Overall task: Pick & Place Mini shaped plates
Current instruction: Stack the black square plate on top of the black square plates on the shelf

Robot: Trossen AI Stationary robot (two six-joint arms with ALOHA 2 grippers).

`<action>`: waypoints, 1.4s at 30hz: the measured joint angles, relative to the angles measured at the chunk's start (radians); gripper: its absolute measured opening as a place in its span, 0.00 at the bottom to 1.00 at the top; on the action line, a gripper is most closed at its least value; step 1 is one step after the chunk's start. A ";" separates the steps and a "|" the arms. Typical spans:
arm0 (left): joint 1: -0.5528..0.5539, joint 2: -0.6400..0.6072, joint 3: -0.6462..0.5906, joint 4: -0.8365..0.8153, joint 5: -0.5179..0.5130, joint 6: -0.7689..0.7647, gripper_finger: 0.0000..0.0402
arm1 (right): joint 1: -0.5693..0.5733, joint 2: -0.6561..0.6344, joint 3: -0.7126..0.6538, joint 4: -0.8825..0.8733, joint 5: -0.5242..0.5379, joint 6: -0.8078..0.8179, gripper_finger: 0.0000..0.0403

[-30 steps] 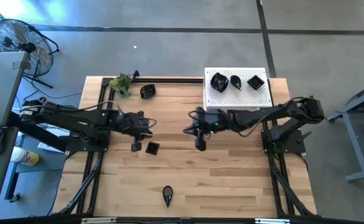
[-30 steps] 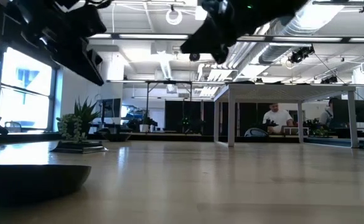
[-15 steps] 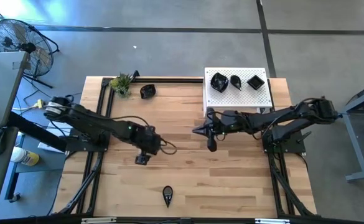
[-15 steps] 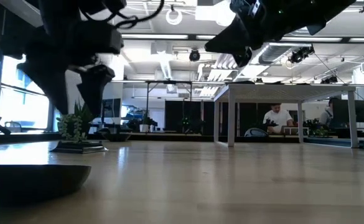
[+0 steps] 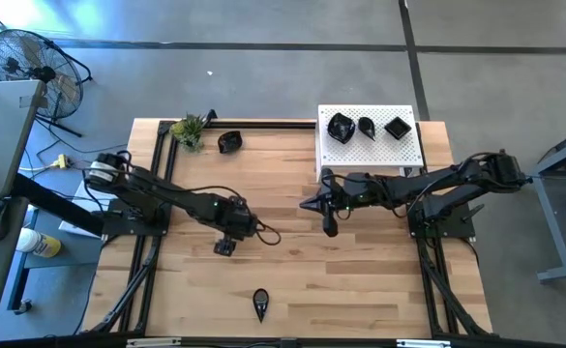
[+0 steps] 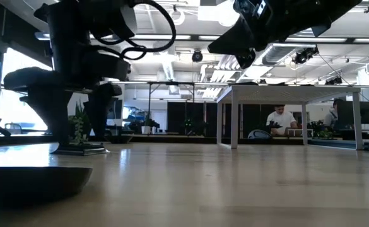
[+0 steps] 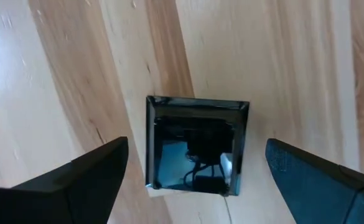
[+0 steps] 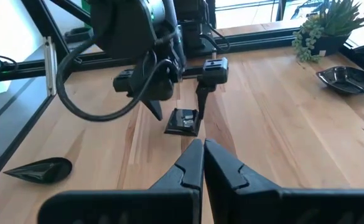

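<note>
A square glossy black mini plate (image 7: 194,146) lies flat on the wooden table (image 5: 360,280). My left gripper (image 7: 196,155) hangs open over it, pointing down, one finger on each side of the plate with a gap to each. The right wrist view shows the same plate (image 8: 183,120) between those fingers. In the high view my left gripper (image 5: 226,242) covers the plate. My right gripper (image 5: 305,205) is shut and hovers at mid table with nothing in it; its tips (image 8: 203,152) point toward the left gripper. Three black plates (image 5: 367,127) sit on the white perforated platform (image 5: 408,150).
A teardrop plate (image 5: 260,304) lies near the table's near edge. A wavy-edged plate (image 5: 229,142) rests by the small green plant (image 5: 188,129) at the far left. Dark frame rails (image 5: 157,251) run along both table sides. A black plate (image 6: 36,180) fills the low view's near left.
My left gripper has moved toward the table's near edge and a little to the right, then come down over the square plate, its fingers now standing on either side of it. My right gripper has drawn back slightly toward the table's right edge, still shut.
</note>
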 joint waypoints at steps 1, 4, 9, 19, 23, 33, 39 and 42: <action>0.000 0.005 0.000 0.004 -0.002 0.004 0.93 | 0.000 0.000 0.000 0.000 0.000 0.000 0.00; 0.000 0.025 0.000 0.015 -0.004 0.009 0.93 | 0.000 0.000 0.000 0.000 0.000 0.000 0.00; 0.000 0.060 0.002 0.020 0.004 0.012 0.85 | 0.000 0.000 0.000 0.000 0.000 0.000 0.00; 0.000 0.074 0.003 0.017 0.014 0.028 0.61 | 0.000 0.001 0.000 0.003 0.000 0.000 0.00; 0.000 0.077 0.020 -0.017 0.010 0.028 0.57 | 0.000 0.001 0.000 0.006 0.000 0.000 0.00; 0.000 0.077 0.074 -0.105 -0.001 0.038 0.56 | 0.000 0.001 0.000 0.006 -0.001 0.000 0.01; 0.001 0.077 0.102 -0.125 0.017 0.037 0.55 | 0.004 0.002 0.000 0.005 0.010 -0.017 0.01; 0.000 0.076 0.120 -0.131 0.041 0.046 0.55 | 0.030 0.002 0.000 0.000 0.061 -0.061 0.04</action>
